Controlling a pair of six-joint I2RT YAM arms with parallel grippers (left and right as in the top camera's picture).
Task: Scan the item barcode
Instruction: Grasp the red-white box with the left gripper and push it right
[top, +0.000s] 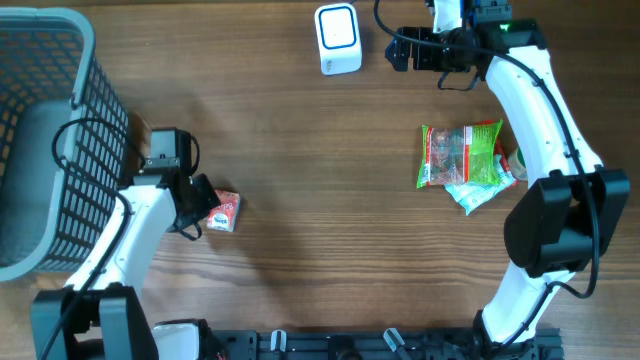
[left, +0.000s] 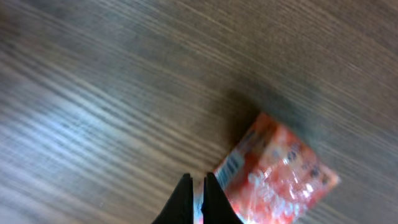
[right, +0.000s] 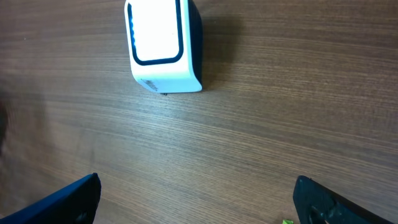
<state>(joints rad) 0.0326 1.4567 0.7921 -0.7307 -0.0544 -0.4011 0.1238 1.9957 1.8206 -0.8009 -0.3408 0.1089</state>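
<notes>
From overhead, the grey mesh basket (top: 85, 60) stood at the left edge of the worktop (top: 300, 200), only its grey floor showing inside. My left fingers (top: 203, 207) were near it, at the red packet (top: 224, 211). Green packets (top: 465, 155) lay together on the right, and my right fingers (top: 400, 52) hung near the white scanner (top: 338, 38). At my left wrist, my fingers (left: 186, 193) were closed at the packet's (left: 273, 174) barcode (left: 231, 165) edge; whether they pinched the film I could not tell. At my right wrist, my fingers (right: 68, 202) stood wide open, the scanner (right: 163, 46) ahead, apart.
</notes>
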